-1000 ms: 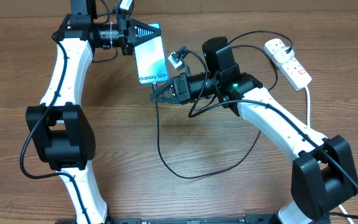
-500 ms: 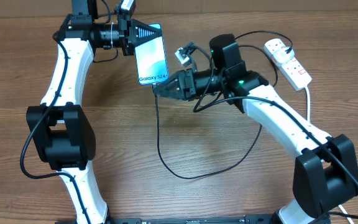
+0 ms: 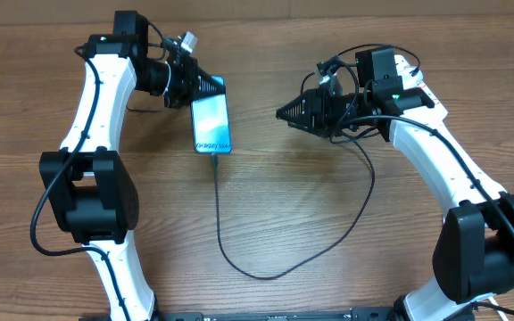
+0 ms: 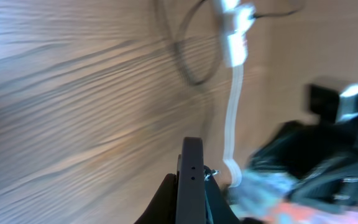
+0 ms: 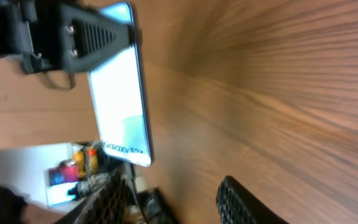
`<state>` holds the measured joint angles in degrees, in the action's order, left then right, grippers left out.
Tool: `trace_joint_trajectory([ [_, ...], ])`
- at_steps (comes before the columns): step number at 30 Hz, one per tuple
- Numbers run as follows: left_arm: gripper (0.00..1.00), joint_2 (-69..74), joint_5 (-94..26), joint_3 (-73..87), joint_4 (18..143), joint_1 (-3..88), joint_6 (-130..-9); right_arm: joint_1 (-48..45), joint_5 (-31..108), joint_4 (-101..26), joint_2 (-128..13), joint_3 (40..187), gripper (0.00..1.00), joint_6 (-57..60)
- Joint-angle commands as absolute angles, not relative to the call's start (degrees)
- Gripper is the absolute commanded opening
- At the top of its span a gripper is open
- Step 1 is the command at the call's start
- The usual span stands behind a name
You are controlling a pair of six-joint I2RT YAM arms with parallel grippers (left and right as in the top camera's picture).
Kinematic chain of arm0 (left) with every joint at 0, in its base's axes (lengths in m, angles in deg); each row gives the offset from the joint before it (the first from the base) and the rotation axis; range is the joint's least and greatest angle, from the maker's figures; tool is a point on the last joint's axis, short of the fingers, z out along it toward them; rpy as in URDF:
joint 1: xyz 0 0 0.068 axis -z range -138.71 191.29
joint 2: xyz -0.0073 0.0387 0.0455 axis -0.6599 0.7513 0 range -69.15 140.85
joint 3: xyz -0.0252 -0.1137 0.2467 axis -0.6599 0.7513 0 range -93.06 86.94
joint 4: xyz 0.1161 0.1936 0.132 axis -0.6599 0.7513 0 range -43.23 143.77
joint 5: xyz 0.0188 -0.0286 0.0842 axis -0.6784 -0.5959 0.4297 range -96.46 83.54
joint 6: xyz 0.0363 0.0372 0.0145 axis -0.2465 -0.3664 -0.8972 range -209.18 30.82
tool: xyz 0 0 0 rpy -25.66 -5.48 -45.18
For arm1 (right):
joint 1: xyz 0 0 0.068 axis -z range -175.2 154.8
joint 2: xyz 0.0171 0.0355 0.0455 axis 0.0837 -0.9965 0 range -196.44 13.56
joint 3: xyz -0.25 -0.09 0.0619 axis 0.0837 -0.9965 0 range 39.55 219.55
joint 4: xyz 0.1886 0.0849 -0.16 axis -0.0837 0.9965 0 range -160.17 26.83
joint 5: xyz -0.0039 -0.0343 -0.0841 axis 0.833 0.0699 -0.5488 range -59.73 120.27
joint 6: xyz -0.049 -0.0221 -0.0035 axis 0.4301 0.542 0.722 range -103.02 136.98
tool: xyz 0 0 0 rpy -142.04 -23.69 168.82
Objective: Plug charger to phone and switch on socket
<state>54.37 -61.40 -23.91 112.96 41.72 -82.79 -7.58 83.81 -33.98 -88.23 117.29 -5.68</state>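
Observation:
The phone (image 3: 212, 125), its teal screen up, is held at its far end by my left gripper (image 3: 199, 86), which is shut on it. In the left wrist view the phone's dark edge (image 4: 191, 177) sits between the fingers. The charger (image 3: 217, 205), a thin black cable, joins the phone's near edge and loops across the table toward the right. My right gripper (image 3: 284, 113) is open and empty, to the right of the phone. The right wrist view shows the phone (image 5: 120, 93) ahead of its open fingers (image 5: 176, 199). The socket (image 4: 235, 37) shows blurred in the left wrist view; overhead the right arm covers most of it.
The thick white lead (image 4: 232, 112) runs from the socket toward the right arm. The black cable's loop (image 3: 266, 272) lies near the table's front middle. Both arm bases stand at the front corners.
My right gripper let go of the connector at the phone's near edge and drew back to the right. My left gripper turned and brought the phone lower and nearer.

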Motion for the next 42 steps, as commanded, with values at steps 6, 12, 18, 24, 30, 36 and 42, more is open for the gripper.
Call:
trace_joint_trajectory([
  [6, 0.04, 52.4, -37.9, -23.9, 119.5, 42.3, -100.1, -8.7, 64.5, -20.8, -87.4, 123.0, 0.48, 2.3],
  [12, 0.04, 53.1, -34.5, -16.2, 112.7, 41.6, -101.0, -10.0, 62.3, -20.1, -87.4, 122.9, 0.48, 2.3],
  [18, 0.04, 54.6, -34.3, -12.5, 107.6, 41.0, -100.8, -12.7, 58.9, -20.1, -87.4, 122.9, 0.53, 2.3],
  [24, 0.04, 57.1, -32.2, -11.7, 105.1, 40.8, -100.3, -12.9, 58.3, -19.5, -87.4, 122.9, 0.54, 2.3],
  [30, 0.04, 59.3, -29.8, -11.7, 104.5, 40.8, -100.3, -12.9, 58.1, -19.3, -87.4, 122.9, 0.55, 2.3],
  [36, 0.16, 59.8, -27.6, -11.7, 104.1, 40.8, -98.4, -12.9, 58.1, -19.0, -87.4, 122.9, 0.55, 2.3],
  [42, 0.33, 59.8, -25.3, -11.7, 104.1, 40.8, -97.7, -12.9, 57.2, -18.4, -87.4, 122.9, 0.55, 2.3],
])
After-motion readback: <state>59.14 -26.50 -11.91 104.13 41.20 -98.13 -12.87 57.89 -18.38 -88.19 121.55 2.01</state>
